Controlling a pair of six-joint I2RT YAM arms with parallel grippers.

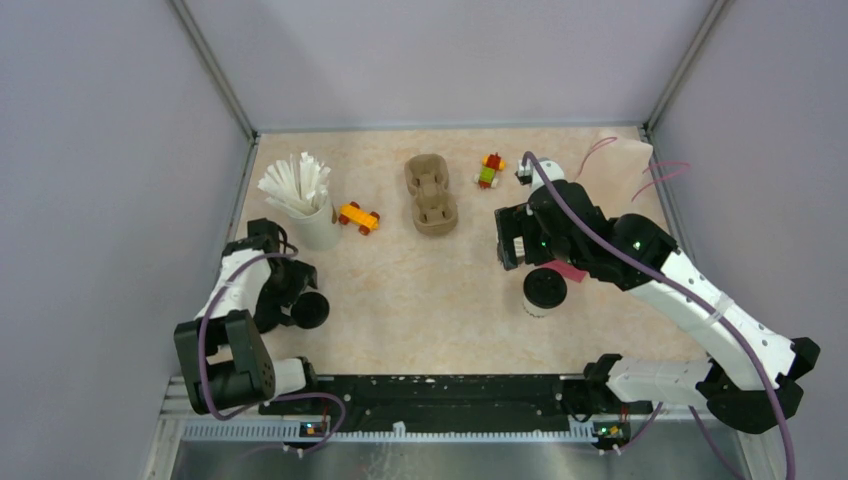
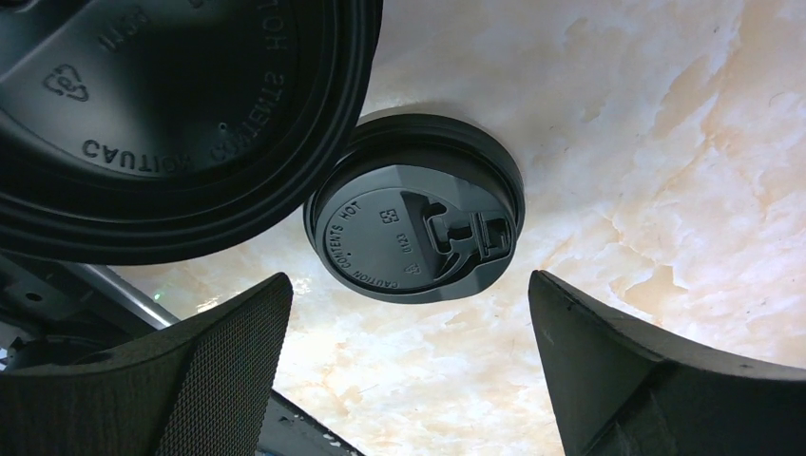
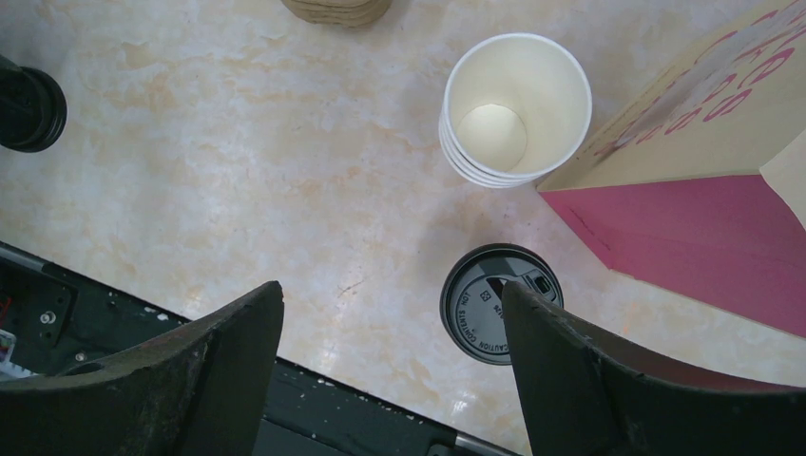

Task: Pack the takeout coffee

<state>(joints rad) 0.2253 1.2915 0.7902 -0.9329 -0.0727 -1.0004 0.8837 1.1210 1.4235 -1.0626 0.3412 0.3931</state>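
Appearing light and crushable, the lidded cup (image 1: 545, 290) is best gripped gently around its upper wall by the right hand (image 3: 392, 304), spread wide and empty like the left hand (image 2: 409, 313).

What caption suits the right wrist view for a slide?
Open right hand above a black-lidded cup, stacked empty cups and a pink-sided paper bag.

We saw a robot test booth of the lab sort. Plain grey walls (image 1: 100, 150) on metal posts (image 1: 214, 68) boxed in a marble-print table (image 1: 400, 300), with two robot arms (image 1: 690, 300) bolted to its near rail (image 1: 440, 390).
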